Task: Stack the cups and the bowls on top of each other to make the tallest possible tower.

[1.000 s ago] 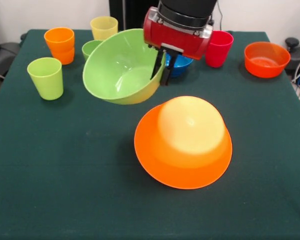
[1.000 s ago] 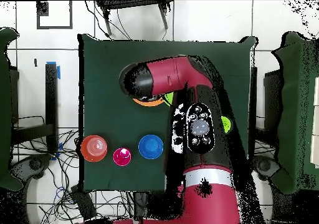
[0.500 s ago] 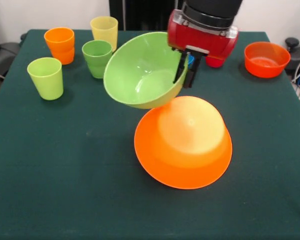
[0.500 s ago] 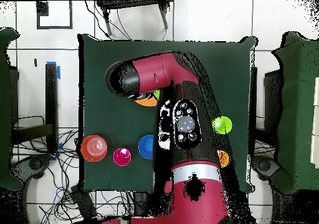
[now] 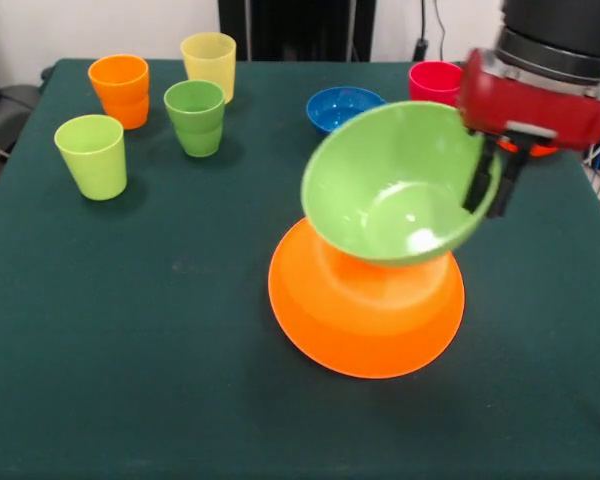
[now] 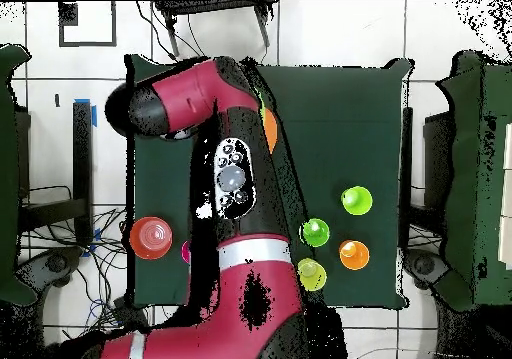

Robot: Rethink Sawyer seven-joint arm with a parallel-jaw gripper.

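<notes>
My gripper (image 5: 490, 185) is shut on the right rim of the large light green bowl (image 5: 390, 185), one finger inside and one outside. It holds the bowl tilted, opening up and towards the camera, over the very large orange bowl (image 5: 365, 310). That bowl lies upside down mid-table, and only a sliver shows in the overhead view (image 6: 269, 130). I cannot tell if the two bowls touch. The orange cup (image 5: 120, 90), pale yellow cup (image 5: 208, 60), green cup (image 5: 195, 117) and lime green cup (image 5: 91, 155) stand upright at the far left. The small blue bowl (image 5: 340, 106) and red-pink cup (image 5: 432, 80) are at the back. The purple bowl is out of view.
The small red-orange bowl (image 6: 151, 237) shows in the overhead view; in the front view my gripper head hides most of it. In the overhead view the arm (image 6: 230, 175) covers the table's (image 6: 340, 105) middle. The cups show there: lime green (image 6: 356, 199), green (image 6: 315, 232), orange (image 6: 353, 254), pale yellow (image 6: 311, 273).
My gripper has carried the light green bowl to the right in the front view, from beside the cups to over the orange bowl. The blue bowl is now mostly uncovered.
</notes>
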